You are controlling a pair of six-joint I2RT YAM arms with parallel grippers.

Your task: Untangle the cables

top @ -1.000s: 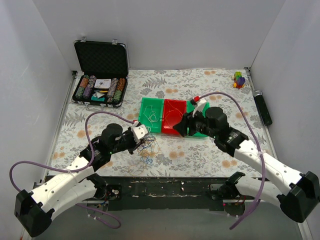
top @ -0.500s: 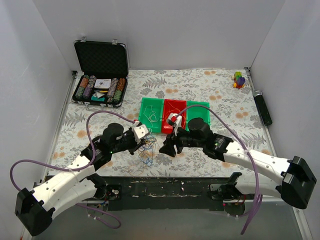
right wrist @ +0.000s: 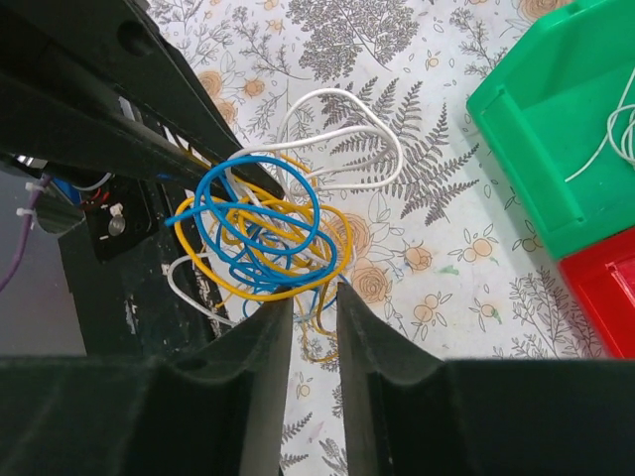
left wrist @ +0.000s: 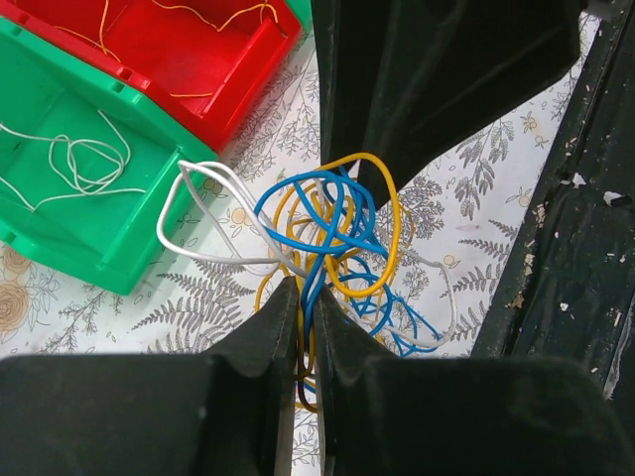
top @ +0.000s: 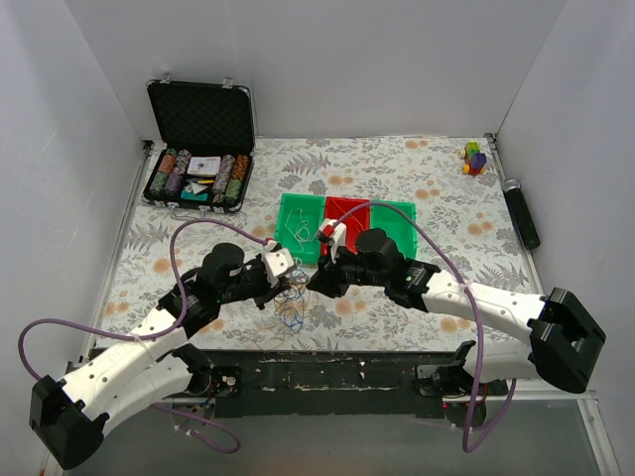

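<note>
I see plain white walls (top: 377,59) behind and beside the tabletop (top: 417,174); its floral cloth (top: 159,248) is evenly lit, a dark rail (top: 337,369) along its near edge.

The top view looks down on the table (top: 427,169) from above and behind its near edge, far enough to hold it whole; both wrist views sit close over the cables (left wrist: 332,233), looking steeply down; the left faces rightward across the table, the right leftward, head-on to each other; all three share the cables and the green bin (left wrist: 109,263).
</note>
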